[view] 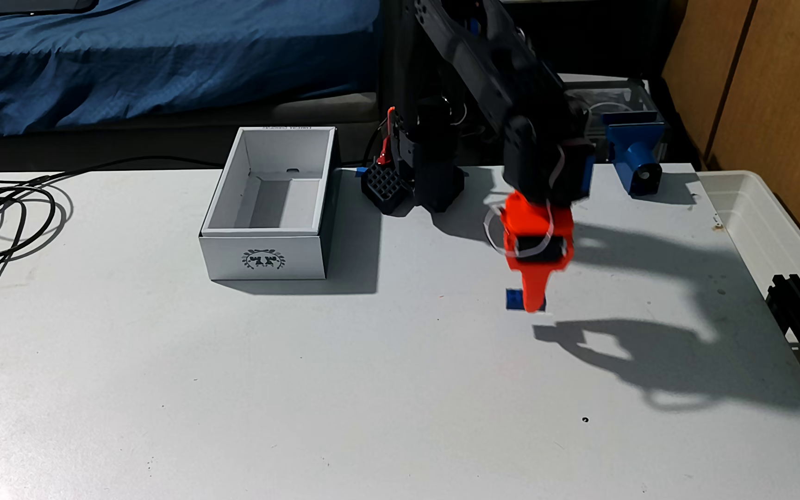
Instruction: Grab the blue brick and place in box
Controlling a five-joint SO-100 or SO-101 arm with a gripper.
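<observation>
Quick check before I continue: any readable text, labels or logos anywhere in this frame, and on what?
No text reads clearly.
The box: dark laurel-wreath emblem on its near short wall, no legible words in it.
The box's far rim: a small printed line, too blurred to read.
The blue brick at the gripper: no marking visible.

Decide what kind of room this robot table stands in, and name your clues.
Probably a bedroom doubling as a hobby workspace: a bed with a rumpled blue cover runs behind the white table, and loose black cables lie coiled at the table's left edge.
</observation>
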